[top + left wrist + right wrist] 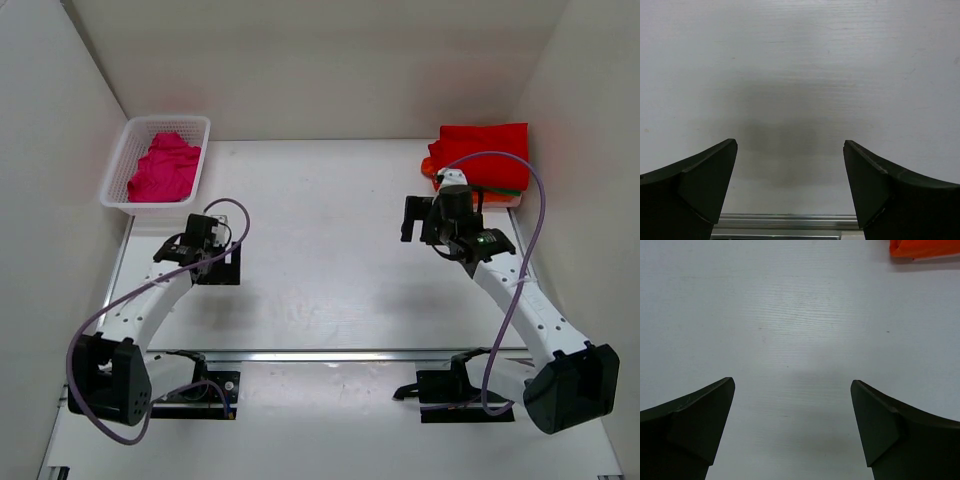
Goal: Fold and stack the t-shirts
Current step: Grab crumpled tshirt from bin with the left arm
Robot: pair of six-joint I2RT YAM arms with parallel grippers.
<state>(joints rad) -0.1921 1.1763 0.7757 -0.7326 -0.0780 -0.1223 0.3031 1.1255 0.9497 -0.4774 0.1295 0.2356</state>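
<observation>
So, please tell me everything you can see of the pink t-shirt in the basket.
The magenta-pink t-shirt looks like soft cloth. It is unfolded and crumpled into a loose heap, so no sleeve or collar can be told apart. It lies inside the white mesh basket, at the far left corner of the table. Nothing but the basket touches it, and only the top view shows it.

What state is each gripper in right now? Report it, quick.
Black two-finger left gripper: open, holding nothing.
Black two-finger right gripper: open, holding nothing.
</observation>
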